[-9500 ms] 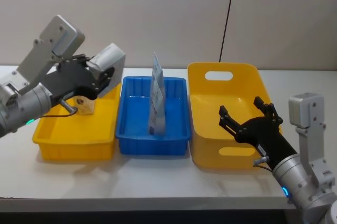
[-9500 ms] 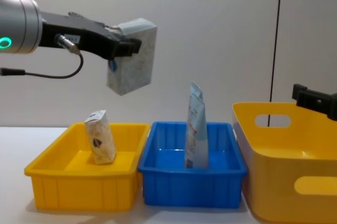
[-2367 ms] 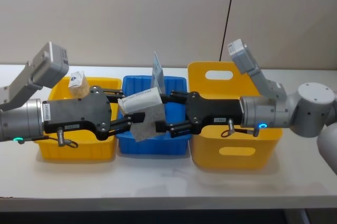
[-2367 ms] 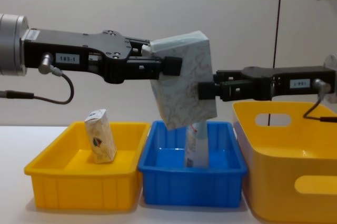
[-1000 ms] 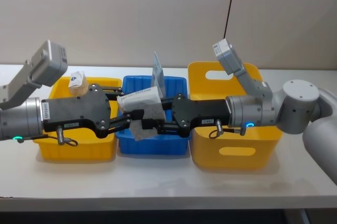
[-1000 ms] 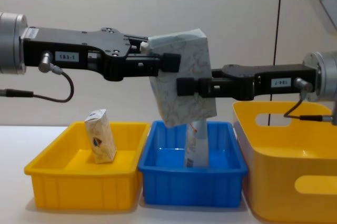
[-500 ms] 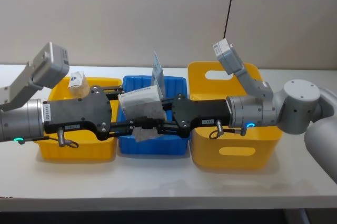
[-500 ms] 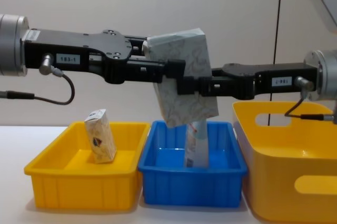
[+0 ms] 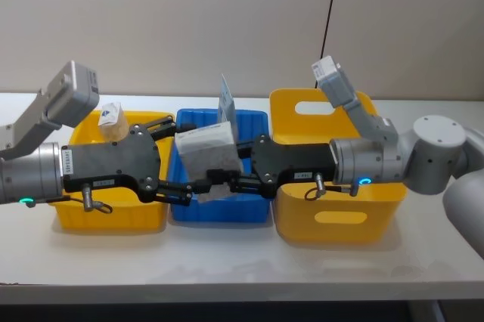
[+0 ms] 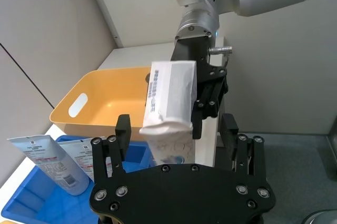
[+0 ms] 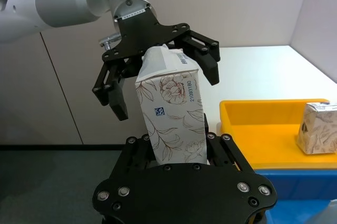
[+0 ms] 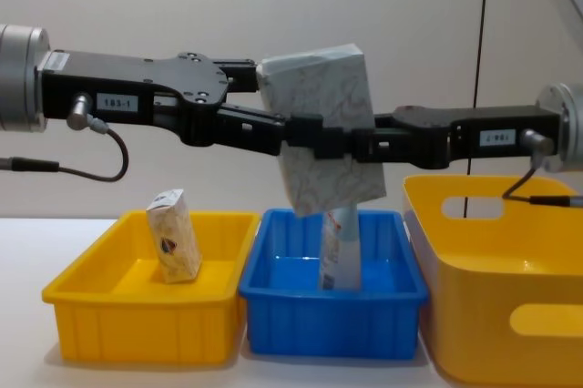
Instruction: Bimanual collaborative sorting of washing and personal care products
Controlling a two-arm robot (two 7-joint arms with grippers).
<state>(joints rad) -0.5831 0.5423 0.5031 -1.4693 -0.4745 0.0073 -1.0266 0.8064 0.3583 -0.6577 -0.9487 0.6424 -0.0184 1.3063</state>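
My left end effector [image 10: 175, 129] is opening off the pack [image 12: 319, 87], right end effector [image 12: 328, 144] gripping it: handover is completing.

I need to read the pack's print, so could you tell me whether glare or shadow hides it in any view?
Head view: the pack is bright on top, shadowed below, where the right gripper holds it and the left gripper stands open. Chest view: evenly lit, marbling visible. Both wrist views: no glare, printed codes show.
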